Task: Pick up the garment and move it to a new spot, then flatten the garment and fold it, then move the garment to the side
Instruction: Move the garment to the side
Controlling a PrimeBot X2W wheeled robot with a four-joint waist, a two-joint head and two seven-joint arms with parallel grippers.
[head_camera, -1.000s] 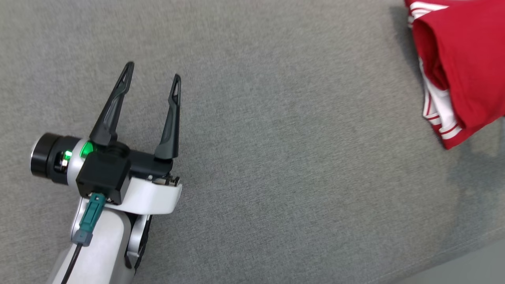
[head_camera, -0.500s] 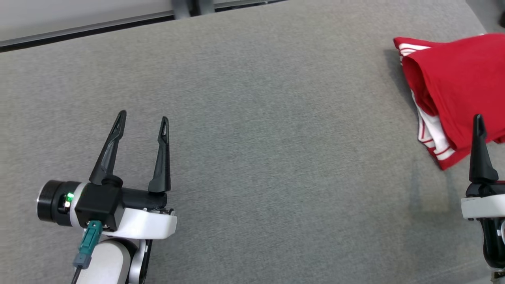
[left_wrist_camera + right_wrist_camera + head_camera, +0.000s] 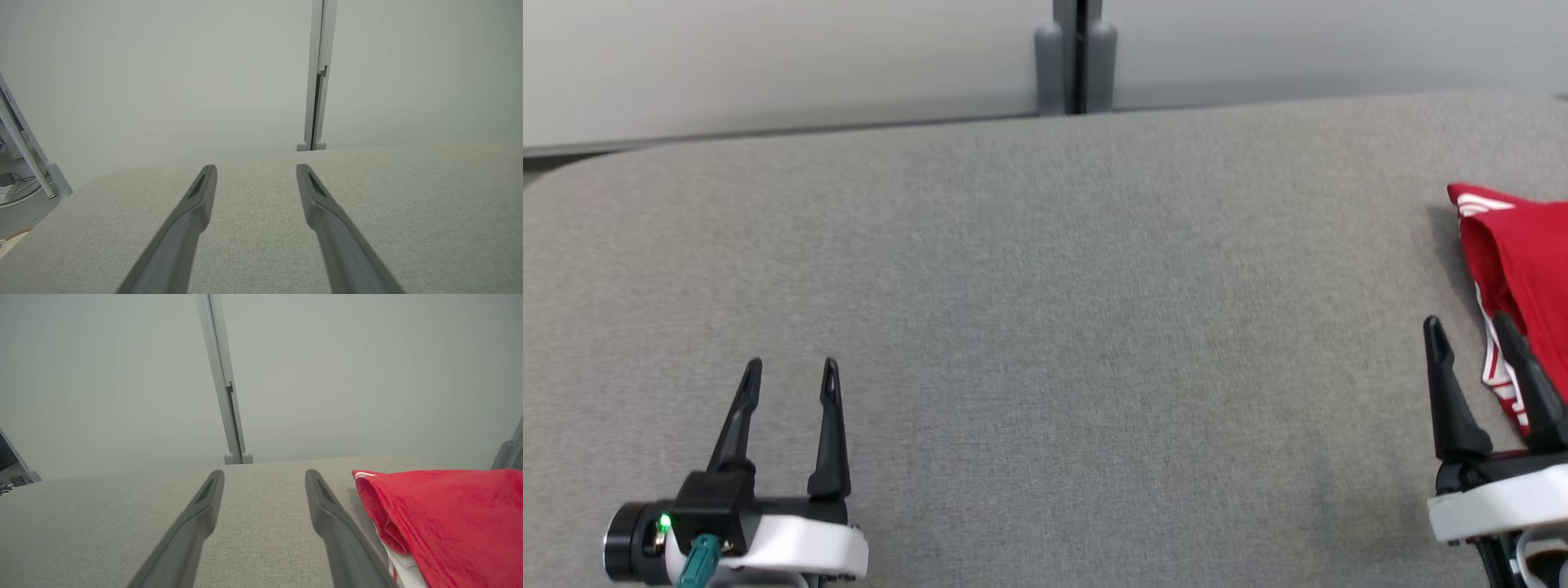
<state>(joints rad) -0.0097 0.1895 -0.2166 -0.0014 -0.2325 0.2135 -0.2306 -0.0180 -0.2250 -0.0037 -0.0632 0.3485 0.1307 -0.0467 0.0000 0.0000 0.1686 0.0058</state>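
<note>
Garment (image 3: pixel 1523 269) at right edge of surface (image 3: pixel 1045 327), right pincer (image 3: pixel 1467 322) just left of it, left pincer (image 3: pixel 792 365) well apart at near left, post (image 3: pixel 1076 57) behind

Left gripper (image 3: pixel 792 365) and right gripper (image 3: pixel 1466 322) point forward, well apart, jaws spread wide and empty.

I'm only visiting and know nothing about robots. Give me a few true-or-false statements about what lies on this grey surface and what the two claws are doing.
1. The red garment with white stripes lies on the grey fabric surface, beside the right gripper. True.
2. The left gripper is clamped on the garment. False: it is open over bare fabric, far from the garment.
3. The right gripper is open and holds nothing. True.
4. The garment is spread flat at the surface's middle. False: it lies folded over at the right side.
</note>
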